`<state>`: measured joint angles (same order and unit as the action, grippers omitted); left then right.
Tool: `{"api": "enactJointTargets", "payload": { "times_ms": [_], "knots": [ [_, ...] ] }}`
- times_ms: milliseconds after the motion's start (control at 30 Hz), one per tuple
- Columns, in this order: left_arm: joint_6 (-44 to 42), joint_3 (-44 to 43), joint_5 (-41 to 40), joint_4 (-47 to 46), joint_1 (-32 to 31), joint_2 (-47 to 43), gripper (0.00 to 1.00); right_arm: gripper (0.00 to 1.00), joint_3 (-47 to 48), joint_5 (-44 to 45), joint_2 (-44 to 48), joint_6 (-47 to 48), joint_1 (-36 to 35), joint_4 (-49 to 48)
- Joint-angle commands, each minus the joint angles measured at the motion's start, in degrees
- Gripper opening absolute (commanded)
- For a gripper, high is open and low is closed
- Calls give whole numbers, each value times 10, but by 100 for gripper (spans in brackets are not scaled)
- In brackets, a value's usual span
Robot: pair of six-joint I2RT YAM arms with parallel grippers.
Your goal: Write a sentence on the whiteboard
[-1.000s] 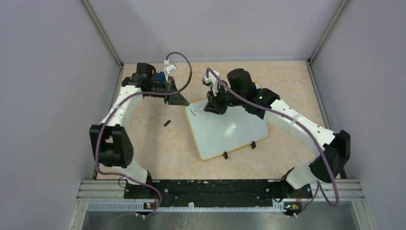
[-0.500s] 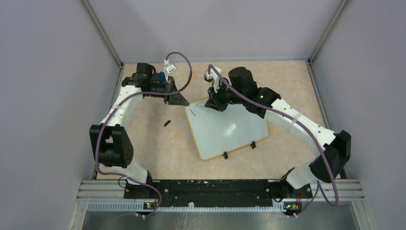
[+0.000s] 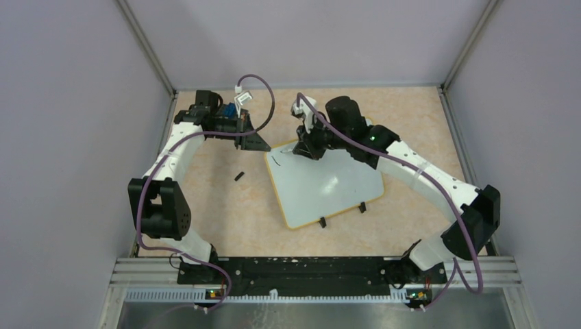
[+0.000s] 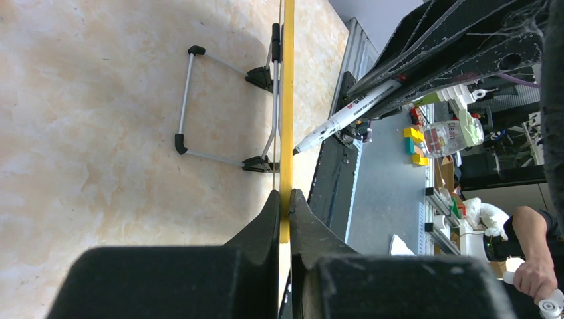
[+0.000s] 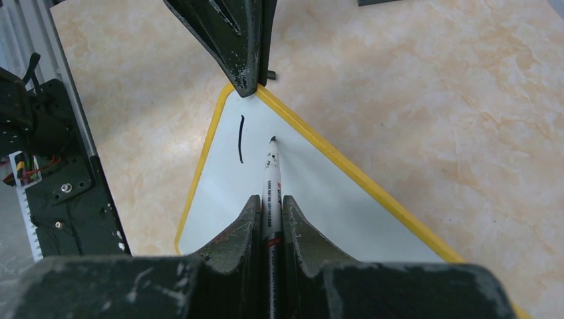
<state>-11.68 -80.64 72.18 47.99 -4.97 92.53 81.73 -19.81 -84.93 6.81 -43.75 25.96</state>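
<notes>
Jaws of the left gripper [image 4: 284,196] are pinching shut on the yellow rim of the whiteboard [image 4: 286,100], at the corner that points toward 10 o'clock in the overhead view. The right gripper [image 5: 269,199] is clamping closed around a marker [image 5: 271,176], whose barrel is running out between the fingers toward 12 o'clock in its wrist view. The board is lying askew near the middle of the table [image 3: 226,205], with its black clip feet [image 3: 322,222] along the 6 o'clock edge. One short black stroke [image 5: 241,138] is showing near the pinched corner. The marker tip is sitting just at 3 o'clock of it, and I cannot tell whether it is touching the surface. A small black piece [image 3: 238,176] is lying on the table at 9 o'clock of the board.
</notes>
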Motion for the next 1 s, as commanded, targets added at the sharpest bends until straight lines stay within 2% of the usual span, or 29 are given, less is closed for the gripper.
{"api": "enactJointTargets", "payload": {
  "times_ms": [0, 367, 967],
  "knots": [
    [0, 3, 13, -3, -4, -13, 0, 0, -8, -11, 1, -3, -12, -12],
    [0, 3, 13, -3, -4, -13, 0, 0, -39, -15, 2, -8, -31, -18],
    [1, 4, 9, -5, -4, -16, 0, 0, -37, -2, 5, -4, -32, -13]
  ]
}}
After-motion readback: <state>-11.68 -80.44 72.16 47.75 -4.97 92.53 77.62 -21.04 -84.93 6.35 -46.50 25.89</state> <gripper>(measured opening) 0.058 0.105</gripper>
